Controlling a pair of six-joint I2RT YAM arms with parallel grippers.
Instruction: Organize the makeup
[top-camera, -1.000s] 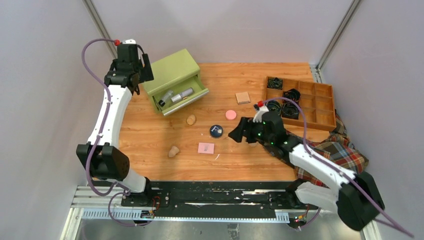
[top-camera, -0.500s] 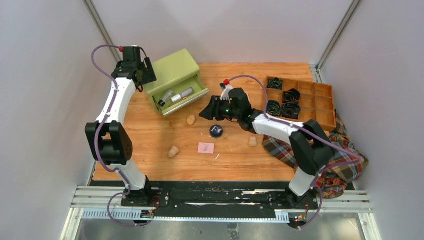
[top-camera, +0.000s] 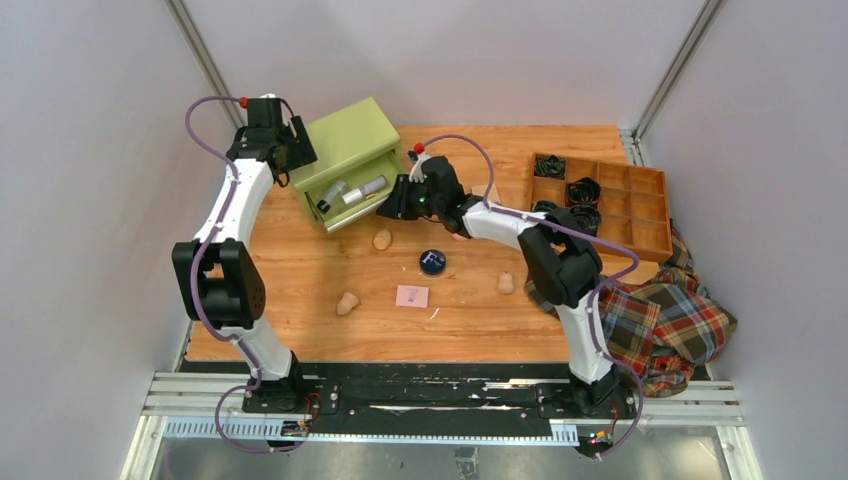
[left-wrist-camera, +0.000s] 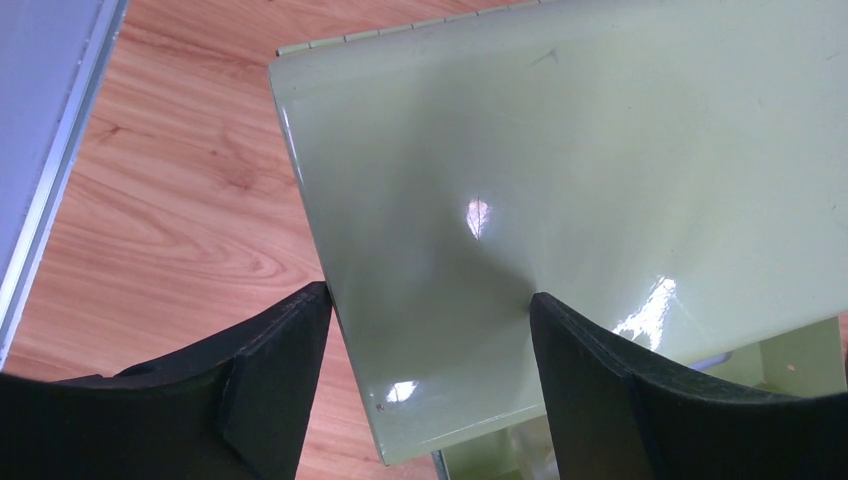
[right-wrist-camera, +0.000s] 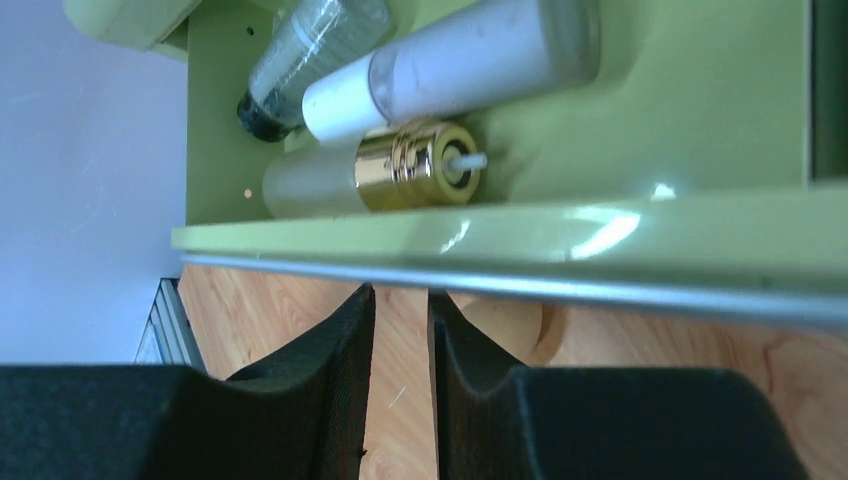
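From above, the green cabinet (top-camera: 350, 145) stands at the bench's (top-camera: 300, 270) far-left corner with its drawer (top-camera: 398, 186) pulled out. The navy compact (top-camera: 432, 262), pink pad (top-camera: 411, 296) and tan sponges (top-camera: 347, 302) lie loose mid-bench. The right end effector (top-camera: 390, 203) hangs at the drawer's front.

The left wrist view shows the left end effector (left-wrist-camera: 430, 340) spread wide over the cabinet's top corner, holding nothing.

In the right wrist view, the right end effector's jaws are nearly together, with only bare wood between them. A white tube (right-wrist-camera: 470, 60) and a gold-capped bottle (right-wrist-camera: 400, 170) lie in the drawer, smooth and likely to roll. The sponges look soft and light, so pinch them gently across the middle. The compact is probably hard and slick, so grip it across its rim.
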